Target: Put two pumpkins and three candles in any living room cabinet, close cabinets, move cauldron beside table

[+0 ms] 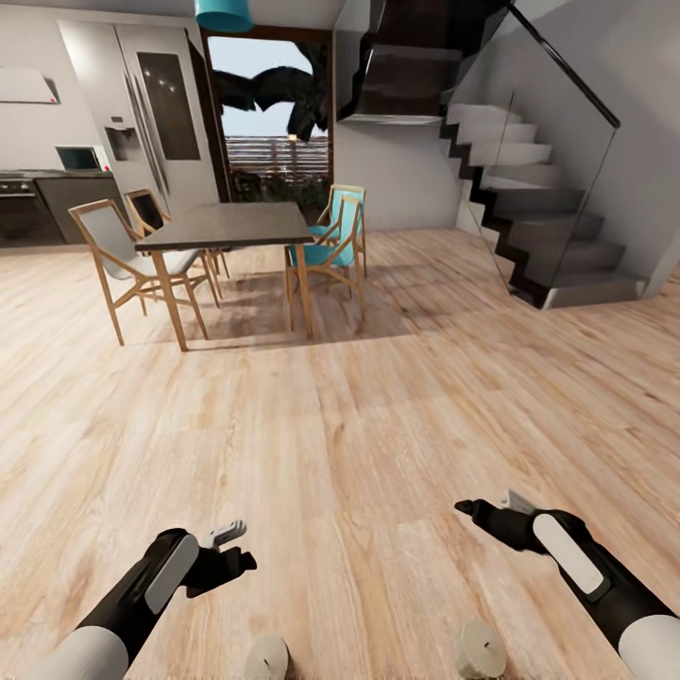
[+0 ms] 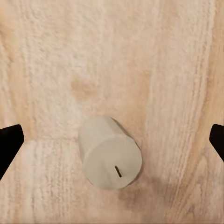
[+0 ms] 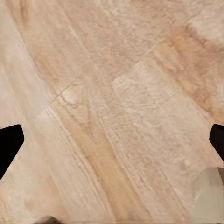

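Observation:
Two short beige candles stand on the wooden floor close to my base: one [image 1: 267, 658] below my left gripper [image 1: 236, 548], the other [image 1: 480, 650] below and inward of my right gripper [image 1: 486, 508]. The left wrist view looks straight down on the first candle [image 2: 111, 153], which stands between the wide-apart dark fingertips [image 2: 9, 142] with floor all round it. In the right wrist view the second candle [image 3: 208, 195] sits at the picture's corner, off to one side of the open fingers [image 3: 8, 142]. Both grippers are open and hold nothing. Pumpkins, cabinet, cauldron and coffee table are out of view.
Ahead stands the dark dining table [image 1: 231, 225] with wooden chairs [image 1: 118, 255] and teal chairs [image 1: 332, 236]. A staircase with a glass rail [image 1: 538, 198] rises at the right. The kitchen counter and fridge [image 1: 151, 113] are at the far left. Bare wood floor [image 1: 378, 397] lies between.

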